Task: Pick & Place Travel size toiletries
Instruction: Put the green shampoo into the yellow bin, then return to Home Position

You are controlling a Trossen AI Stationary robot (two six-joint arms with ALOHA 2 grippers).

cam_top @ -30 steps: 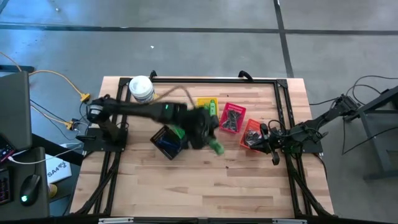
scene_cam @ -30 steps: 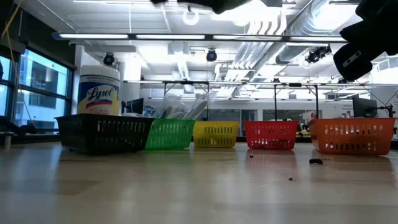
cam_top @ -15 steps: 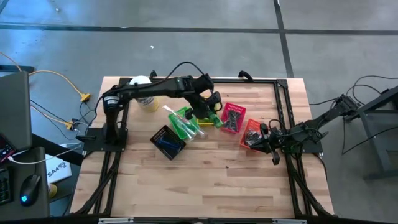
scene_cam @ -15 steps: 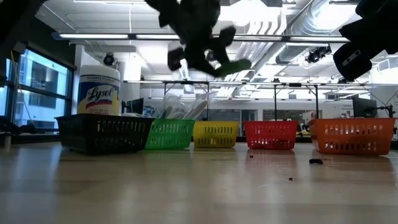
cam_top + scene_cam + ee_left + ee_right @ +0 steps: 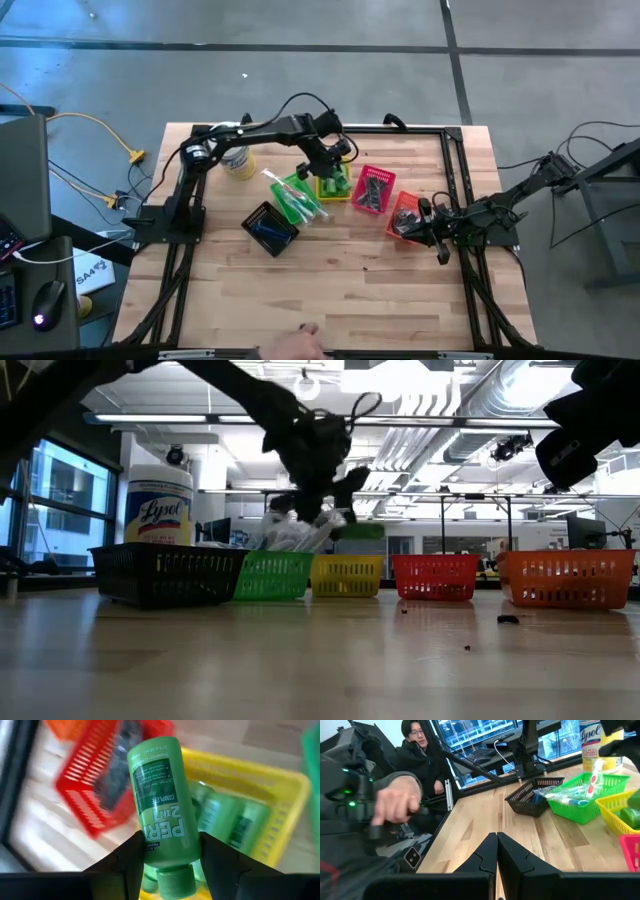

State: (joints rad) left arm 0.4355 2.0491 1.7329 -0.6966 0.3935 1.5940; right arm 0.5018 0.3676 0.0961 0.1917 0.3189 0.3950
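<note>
so the rig is two skinny dark arms, basically matte black all over, built from thin tube links with chunkier blocks at the joints. The left arm [image 5: 262,130] has a loose black cable that loops up off it in a big arc, and there's a pale silvery ring at its shoulder joint. The right arm [image 5: 500,208] looks the same, black links and boxy joints. Both bases sit on black plates bolted to a black tube frame. The right gripper [image 5: 496,851] has flat black fingers [image 5: 485,855] with stepped notched inner edges, the left fingers [image 5: 129,861] are the same
</note>
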